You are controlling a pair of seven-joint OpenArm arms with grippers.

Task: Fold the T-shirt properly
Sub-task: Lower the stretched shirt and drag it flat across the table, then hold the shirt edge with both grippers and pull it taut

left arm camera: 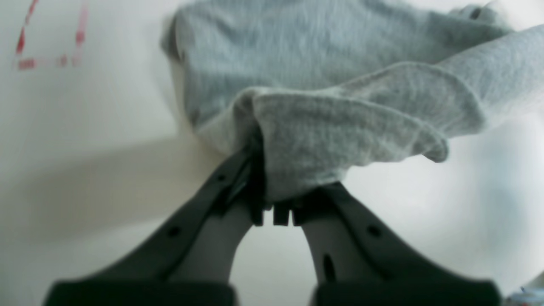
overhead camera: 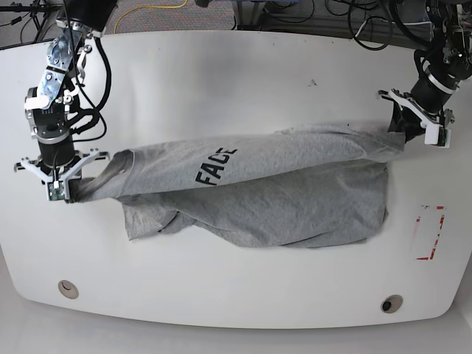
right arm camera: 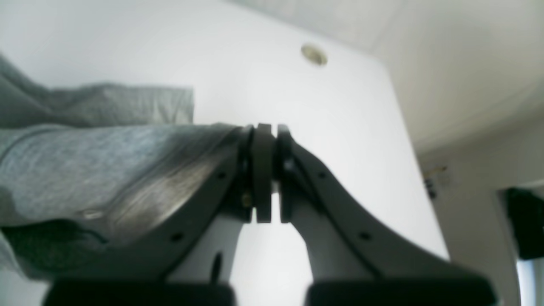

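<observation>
Both claws pinch opposite ends of a grey T-shirt stretched across the white table.

The left gripper is closed tight on a bunched fold of the T-shirt, the cloth spilling up and away from its tips; the right gripper is likewise clamped shut on a twisted edge that runs off to its left side. Between the two claws the shirt hangs taut along its upper edge as a rolled band, while the lower body sags onto the table in loose creases. Dark letters reading "FACE" show near the middle. Beyond the left claw lies a red marked rectangle. Both wrist views are blurred, and which part of the garment each claw holds cannot be made out.
</observation>
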